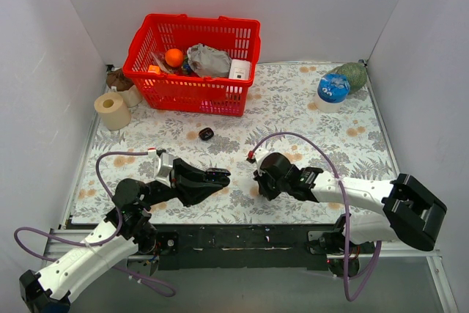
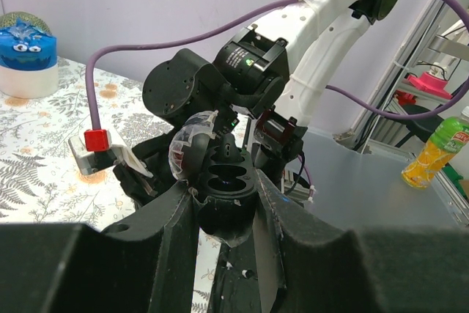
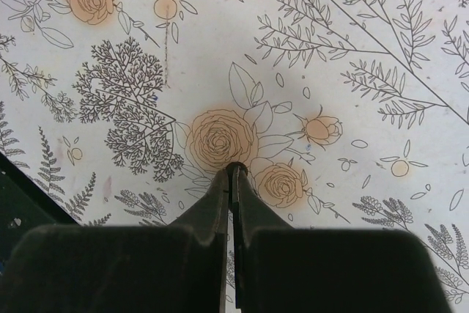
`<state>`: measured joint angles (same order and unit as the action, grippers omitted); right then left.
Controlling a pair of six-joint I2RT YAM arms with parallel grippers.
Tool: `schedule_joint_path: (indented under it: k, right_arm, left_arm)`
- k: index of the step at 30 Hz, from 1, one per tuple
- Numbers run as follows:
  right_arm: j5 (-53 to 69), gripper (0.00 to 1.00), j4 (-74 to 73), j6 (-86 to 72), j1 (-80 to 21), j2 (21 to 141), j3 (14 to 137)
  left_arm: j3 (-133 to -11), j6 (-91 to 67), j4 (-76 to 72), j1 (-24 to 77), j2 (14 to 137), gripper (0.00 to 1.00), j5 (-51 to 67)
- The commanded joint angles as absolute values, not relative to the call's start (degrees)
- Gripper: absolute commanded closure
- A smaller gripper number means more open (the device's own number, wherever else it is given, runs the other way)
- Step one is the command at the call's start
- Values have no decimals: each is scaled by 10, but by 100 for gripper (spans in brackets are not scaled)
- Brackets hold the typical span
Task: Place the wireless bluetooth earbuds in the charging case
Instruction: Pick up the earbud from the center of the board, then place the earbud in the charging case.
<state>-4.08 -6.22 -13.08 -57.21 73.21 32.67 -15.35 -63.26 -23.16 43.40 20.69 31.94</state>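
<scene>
The black charging case [image 2: 226, 178] is open, with two empty wells facing up and its lid [image 2: 189, 146] raised at the left. My left gripper [image 2: 224, 207] is shut on the case and holds it above the table; it also shows in the top view [image 1: 218, 177]. My right gripper [image 3: 234, 174] is shut, with a tiny black rounded bit, an earbud [image 3: 234, 167], pinched at its tips above the floral cloth. In the top view it [image 1: 258, 182] hangs just right of the case. A small black rounded piece [image 1: 206, 134] lies on the cloth farther back; I cannot tell what it is.
A red basket [image 1: 192, 84] of assorted items stands at the back left, with a paper roll [image 1: 112, 110] beside it. A blue-topped globe [image 1: 333, 90] and a green ball [image 1: 354, 75] stand at the back right. Purple cables loop over both arms.
</scene>
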Motion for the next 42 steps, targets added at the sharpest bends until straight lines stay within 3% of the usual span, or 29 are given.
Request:
schedule_joint_path:
  k: [1, 8, 15, 24, 36, 42]
  right_arm:
    - [-64, 99, -92, -118, -566, 715, 332]
    - [-48, 99, -143, -131, -564, 613, 390]
    - [87, 99, -270, -101, -564, 524, 568]
    - [251, 99, -348, -96, -564, 508, 741]
    - [315, 99, -324, -84, -564, 561, 768]
    - [310, 99, -306, -89, -565, 578, 766]
  left_arm:
    - [-156, -632, -244, 436, 216, 100, 315]
    - [-164, -621, -229, 436, 208, 100, 302]
    - [-177, -597, -254, 436, 232, 100, 268]
    - [-206, -565, -319, 436, 322, 100, 267]
    - [-280, -600, -363, 435, 453, 100, 441]
    - [-289, -602, -353, 435, 475, 100, 460]
